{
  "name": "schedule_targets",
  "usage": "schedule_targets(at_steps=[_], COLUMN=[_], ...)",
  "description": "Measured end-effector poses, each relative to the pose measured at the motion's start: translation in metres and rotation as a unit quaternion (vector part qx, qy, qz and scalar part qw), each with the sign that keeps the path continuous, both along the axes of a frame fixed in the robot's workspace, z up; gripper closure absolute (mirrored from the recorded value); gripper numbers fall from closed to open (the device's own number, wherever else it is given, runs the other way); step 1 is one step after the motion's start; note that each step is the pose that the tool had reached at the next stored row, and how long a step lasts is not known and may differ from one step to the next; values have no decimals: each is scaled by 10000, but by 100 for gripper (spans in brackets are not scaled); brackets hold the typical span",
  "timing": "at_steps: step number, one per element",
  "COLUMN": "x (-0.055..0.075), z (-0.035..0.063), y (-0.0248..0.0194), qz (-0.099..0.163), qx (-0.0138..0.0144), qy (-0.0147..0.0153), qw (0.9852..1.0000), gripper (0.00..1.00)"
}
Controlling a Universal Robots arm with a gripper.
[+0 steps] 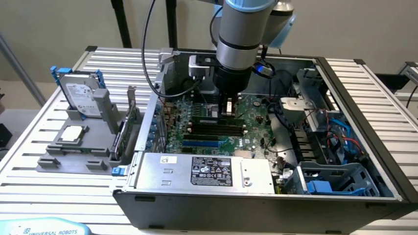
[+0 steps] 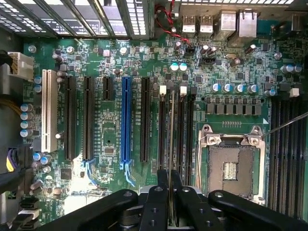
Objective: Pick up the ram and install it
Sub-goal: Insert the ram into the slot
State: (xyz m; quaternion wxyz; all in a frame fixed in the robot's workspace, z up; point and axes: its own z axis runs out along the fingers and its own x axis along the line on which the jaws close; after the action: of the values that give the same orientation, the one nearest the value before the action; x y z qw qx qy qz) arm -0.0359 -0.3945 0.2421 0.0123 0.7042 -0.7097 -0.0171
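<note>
The ram (image 2: 171,130) stood edge-on between the closed fingers of the gripper (image 2: 170,179), held directly above the memory slots (image 2: 183,127) of the motherboard (image 2: 110,139), beside the empty CPU socket (image 2: 230,169), inside the open computer case (image 1: 365,98).

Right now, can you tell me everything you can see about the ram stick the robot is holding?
The ram is seen edge-on in the wrist view, so it looks like a thin, pale strip. The gripper pinches it between its black fingers. It stands upright over the motherboard, lined up along the long black memory slots with white clips at their ends. In the exterior view it shows as a long, dark green strip under the arm, inside the open computer case. Whether it touches a slot cannot be told.
</note>
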Motion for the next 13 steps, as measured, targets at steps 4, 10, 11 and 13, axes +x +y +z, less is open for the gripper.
schedule_targets(at_steps=[4, 10, 11, 13], x=[5, 23, 24, 25], z=[-42, -75, -80, -85], y=[0, 0, 0, 0], qz=[6, 23, 27, 33], qx=[-37, -77, -80, -84], qy=[0, 0, 0, 0], qw=[10000, 10000, 10000, 10000], gripper=[86, 86, 86, 86])
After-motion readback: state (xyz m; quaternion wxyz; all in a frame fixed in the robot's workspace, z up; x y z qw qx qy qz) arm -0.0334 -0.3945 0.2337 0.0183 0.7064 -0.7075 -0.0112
